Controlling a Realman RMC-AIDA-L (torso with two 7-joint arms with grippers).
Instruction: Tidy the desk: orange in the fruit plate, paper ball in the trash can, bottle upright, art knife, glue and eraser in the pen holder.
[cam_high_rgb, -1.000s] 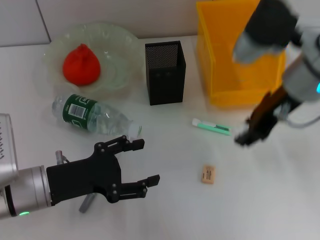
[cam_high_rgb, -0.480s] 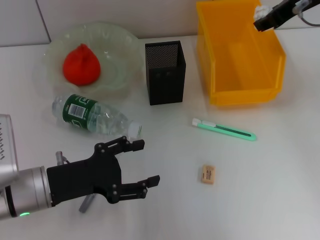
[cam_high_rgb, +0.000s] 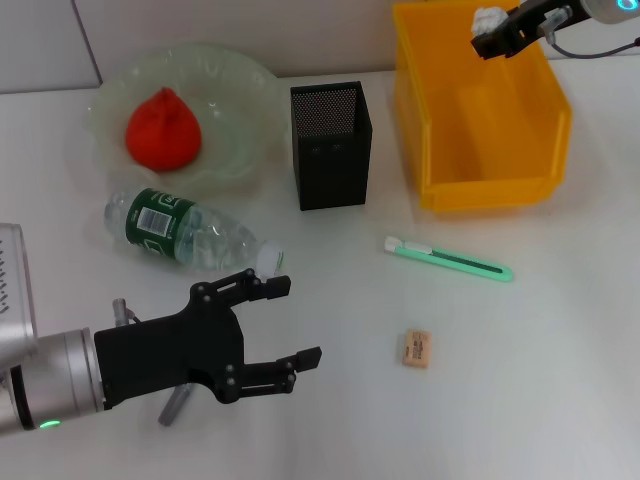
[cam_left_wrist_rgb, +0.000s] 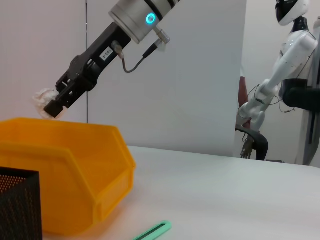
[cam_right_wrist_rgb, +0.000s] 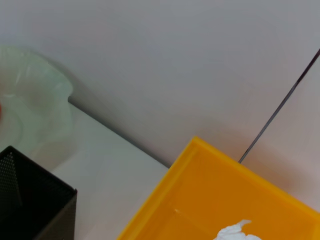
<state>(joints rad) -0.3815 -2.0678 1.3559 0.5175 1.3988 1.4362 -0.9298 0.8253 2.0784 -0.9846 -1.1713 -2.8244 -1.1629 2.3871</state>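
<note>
Paper-ball step: right gripper (cam_high_rgb: 487, 30) jaws clenched on the paper ball (cam_high_rgb: 487, 19), trash can (cam_high_rgb: 482, 190) directly below. Next: release. Left gripper (cam_high_rgb: 283, 326) jaws spread, idle.

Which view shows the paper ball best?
The head view: the paper ball, held by the right gripper above the trash can. The left wrist shows it from the side; the right wrist shows only part.
</note>
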